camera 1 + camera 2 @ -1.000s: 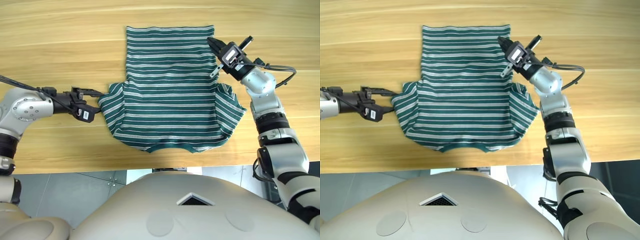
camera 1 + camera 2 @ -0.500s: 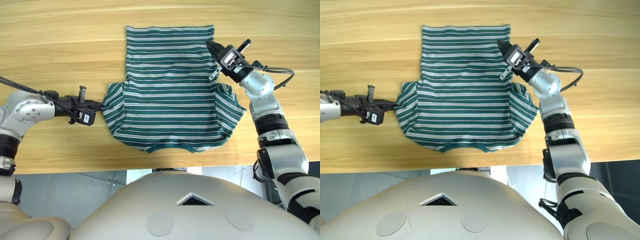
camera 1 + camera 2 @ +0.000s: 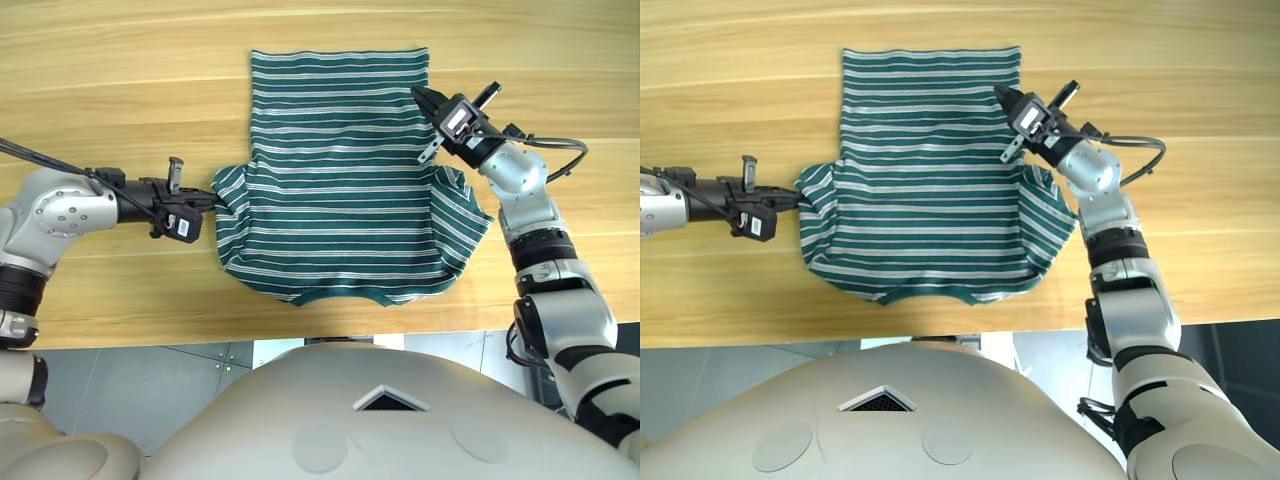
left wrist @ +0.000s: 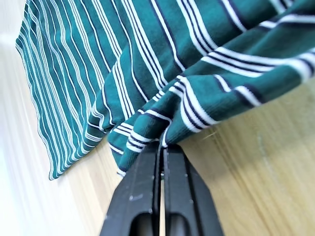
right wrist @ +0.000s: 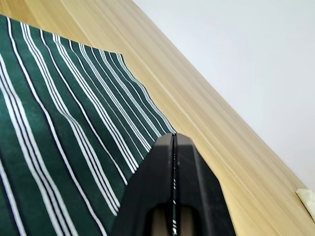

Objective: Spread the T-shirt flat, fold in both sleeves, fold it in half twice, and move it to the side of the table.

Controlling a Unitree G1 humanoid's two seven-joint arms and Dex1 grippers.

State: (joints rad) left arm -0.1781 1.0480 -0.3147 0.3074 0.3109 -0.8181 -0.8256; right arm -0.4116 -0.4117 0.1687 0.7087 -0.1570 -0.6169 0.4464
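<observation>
Working over a pale wood-grain table (image 3: pixel 120 60) spanning the upper two-thirds of the head frames. Finding the green striped T-shirt (image 3: pixel 340 170) lying at frame centre, body mostly flat, hem toward the top, neckline toward the table's bottom edge. Noting the left sleeve (image 3: pixel 230 195) at centre left, bunched and lifting slightly off the wood. Noting the right sleeve (image 3: pixel 465 210) at centre right, rumpled and curling over itself.

Seeing the left gripper (image 3: pixel 210 197) at centre left, fingers (image 4: pixel 138 191) pressed together and clamping a fold at the left sleeve's outer edge. Seeing the right gripper (image 3: pixel 420 94) at upper right, over the shirt's right side edge just below the hem corner, fingers closed tight on each other with no cloth visible between them. Hovering above the fabric there, not touching.

Judging the step in hand: probably folding the left sleeve in over the body.

Judging handling: light, soft knit, limp, draping and wrinkling rather than holding any shape. Likely clinging a little to the wood, so risking a shift of the whole body when pulling one edge. Gripping best at hemmed edges and seams (sleeve cuff, shoulder, hem corners), pinching both layers, lifting low and laying over rather than dragging.
</observation>
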